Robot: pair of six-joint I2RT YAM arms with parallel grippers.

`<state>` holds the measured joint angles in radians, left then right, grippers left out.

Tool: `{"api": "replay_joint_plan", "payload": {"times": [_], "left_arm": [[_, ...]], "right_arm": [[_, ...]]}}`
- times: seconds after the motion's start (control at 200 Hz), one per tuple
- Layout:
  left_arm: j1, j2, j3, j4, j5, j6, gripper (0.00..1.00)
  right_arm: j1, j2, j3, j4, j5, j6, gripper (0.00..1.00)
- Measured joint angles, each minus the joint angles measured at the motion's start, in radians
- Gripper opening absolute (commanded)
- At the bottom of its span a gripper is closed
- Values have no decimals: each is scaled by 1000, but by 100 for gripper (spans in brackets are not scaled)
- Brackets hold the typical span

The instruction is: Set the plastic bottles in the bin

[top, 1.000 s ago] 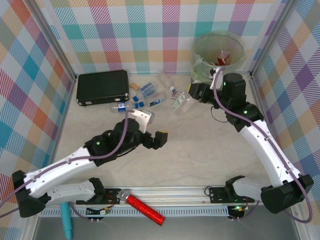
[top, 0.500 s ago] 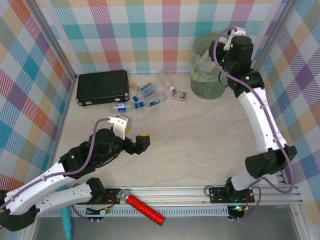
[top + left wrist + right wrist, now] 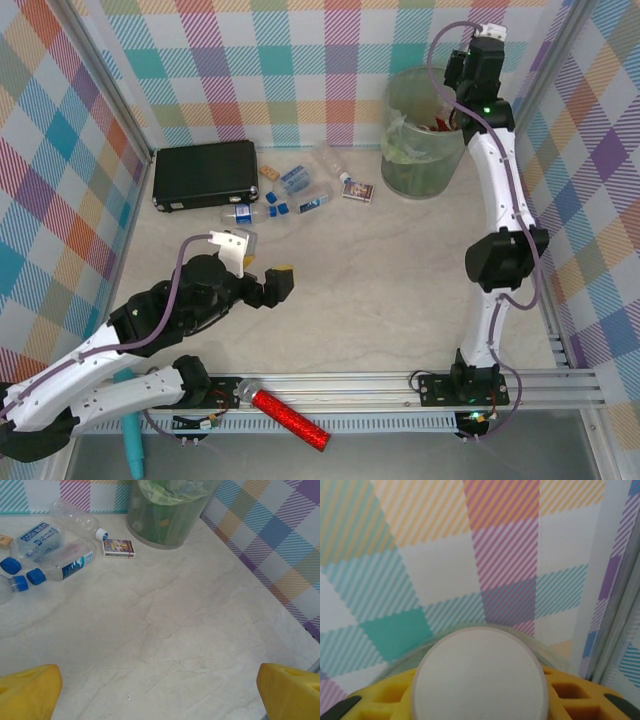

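The right gripper point(image 3: 487, 45) is clamped on a bottle point(image 3: 479, 677), seen end-on as a white disc between yellow pads, high over the bin's point(image 3: 398, 165) far rim. Released off-centre, it could clip the rim and bounce out. The wrist view gives the grip, the overhead view the placement. The left gripper point(image 3: 160, 690) hangs wide open and empty, with loose bottles point(image 3: 62, 565) beyond it.

On the pale marbled worktop point(image 3: 390, 290), a flat black case point(image 3: 205, 173) lies at the far left, a small printed box point(image 3: 357, 190) lies flat farther right, and a red glittery cylinder point(image 3: 290, 419) rests across the near metal rail point(image 3: 380, 382).
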<state>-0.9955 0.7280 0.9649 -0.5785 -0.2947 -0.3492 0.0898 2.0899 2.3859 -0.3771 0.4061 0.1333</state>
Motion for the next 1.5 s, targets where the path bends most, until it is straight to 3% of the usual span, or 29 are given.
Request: {"api": "replay_joint_plan", "payload": {"times": [0.25, 0.325, 0.415, 0.605, 0.74, 0.96, 1.26, 1.5], "left_arm": [[0, 92, 85, -29, -39, 17, 100], [0, 107, 89, -29, -50, 28, 99], [0, 121, 89, -29, -60, 32, 100], [0, 131, 89, -29, -66, 35, 100], [0, 130, 89, -26, -66, 35, 100], [0, 129, 87, -21, -66, 35, 99], [0, 134, 85, -18, -67, 35, 100], [18, 233, 85, 11, -66, 31, 100]], "right_arm": [[-16, 146, 85, 10, 14, -23, 41], [-16, 168, 97, 36, 20, -38, 45], [-19, 182, 108, 39, 11, -43, 58], [-31, 206, 127, -6, -32, -41, 59], [-35, 206, 127, -37, -51, -42, 59], [-37, 206, 127, -60, -60, -42, 71], [-35, 191, 124, -122, -86, -25, 75], [-5, 0, -18, -177, -129, 8, 79]]}}
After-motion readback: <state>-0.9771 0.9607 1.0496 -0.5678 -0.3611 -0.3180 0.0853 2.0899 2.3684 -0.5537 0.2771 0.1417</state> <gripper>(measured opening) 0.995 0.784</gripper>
